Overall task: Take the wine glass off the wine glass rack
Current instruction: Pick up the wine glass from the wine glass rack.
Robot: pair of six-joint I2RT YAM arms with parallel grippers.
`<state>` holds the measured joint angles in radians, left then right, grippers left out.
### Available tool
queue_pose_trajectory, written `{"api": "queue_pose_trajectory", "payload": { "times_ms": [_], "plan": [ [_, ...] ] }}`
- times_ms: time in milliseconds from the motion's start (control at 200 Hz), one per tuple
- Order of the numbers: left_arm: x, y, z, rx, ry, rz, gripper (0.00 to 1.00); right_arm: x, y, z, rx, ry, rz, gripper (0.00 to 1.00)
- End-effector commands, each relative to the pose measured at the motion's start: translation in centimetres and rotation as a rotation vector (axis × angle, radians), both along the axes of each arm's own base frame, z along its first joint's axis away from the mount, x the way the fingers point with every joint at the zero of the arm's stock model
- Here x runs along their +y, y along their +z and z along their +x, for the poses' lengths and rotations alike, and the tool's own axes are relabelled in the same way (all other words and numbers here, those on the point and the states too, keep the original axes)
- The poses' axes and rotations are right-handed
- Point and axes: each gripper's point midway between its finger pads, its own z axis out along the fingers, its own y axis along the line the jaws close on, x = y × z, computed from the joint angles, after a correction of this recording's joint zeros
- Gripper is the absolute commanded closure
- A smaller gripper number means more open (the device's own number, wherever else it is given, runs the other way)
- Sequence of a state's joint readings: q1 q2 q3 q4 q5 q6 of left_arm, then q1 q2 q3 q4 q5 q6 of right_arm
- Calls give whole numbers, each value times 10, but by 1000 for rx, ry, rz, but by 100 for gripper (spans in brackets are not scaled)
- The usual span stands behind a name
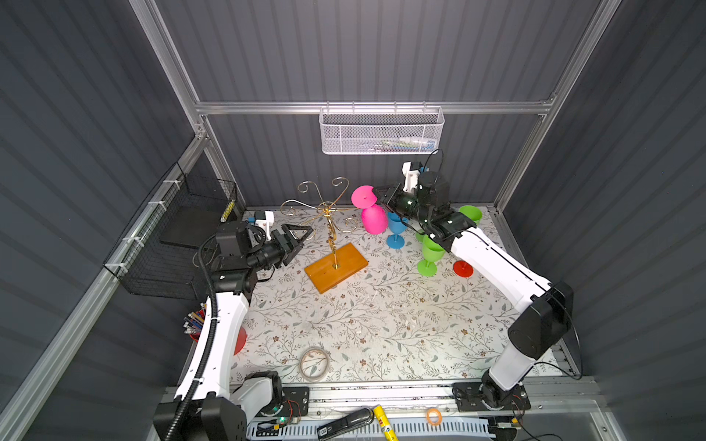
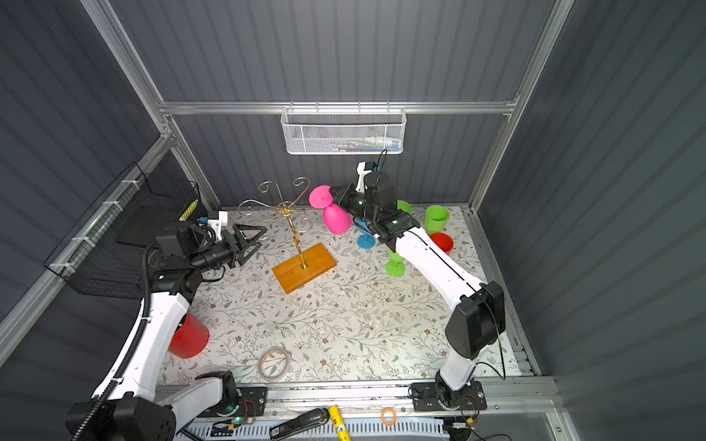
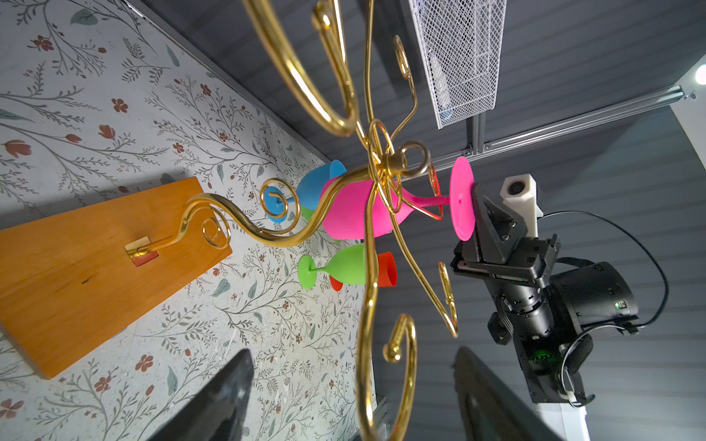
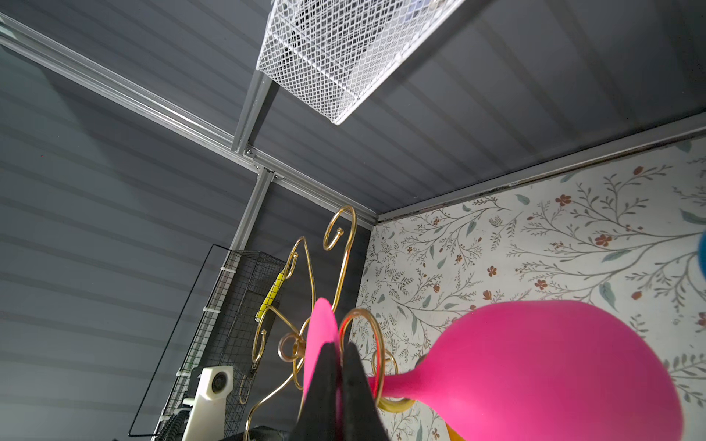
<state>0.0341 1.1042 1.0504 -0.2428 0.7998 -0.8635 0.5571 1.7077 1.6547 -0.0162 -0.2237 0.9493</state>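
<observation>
The pink wine glass (image 1: 373, 219) hangs upside down at the right side of the wine glass rack (image 1: 331, 225), a gold wire stand on an orange wooden base (image 1: 336, 267). In the right wrist view its stem (image 4: 397, 382) runs through a gold scroll. My right gripper (image 4: 338, 345) is shut on the glass's flat foot (image 4: 323, 328); both top views show it there (image 2: 333, 194). My left gripper (image 3: 351, 355) is open on the rack's left side (image 1: 305, 232), with a gold scroll arm (image 3: 366, 336) passing between its fingers.
Behind my right arm stand a blue glass (image 1: 396, 229), green glasses (image 1: 429, 254) and a red one (image 1: 463, 268). A tape roll (image 1: 314, 363) lies near the front edge, a red cup of pencils (image 1: 198, 324) at the left. A white mesh basket (image 1: 382, 131) hangs on the back wall.
</observation>
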Motion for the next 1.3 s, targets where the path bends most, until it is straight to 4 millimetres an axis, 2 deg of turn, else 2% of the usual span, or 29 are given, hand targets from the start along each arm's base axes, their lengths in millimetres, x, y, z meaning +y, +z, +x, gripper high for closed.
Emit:
{"api": "queue_pose_trajectory", "payload": {
  "times_ms": [0, 220, 495, 866, 1086, 1291],
  "plan": [
    [-1, 21, -3, -68, -6, 11, 14, -3, 13, -6, -42, 3, 18, 100],
    [1, 21, -3, -79, 8, 20, 6, 6, 12, -7, -44, 27, 10, 100],
    [3, 18, -2, -74, 14, 35, 2, 25, 11, -6, -37, 58, 10, 100],
    [6, 14, -2, -72, 27, 69, 1, 39, 16, 14, -41, 55, 6, 100],
    [6, 18, -3, -79, 29, 74, 0, 38, 17, 30, -44, 36, 20, 100],
    [7, 17, -4, -76, 32, 82, 0, 28, 27, 39, -78, 1, 42, 100]
  ]
}}
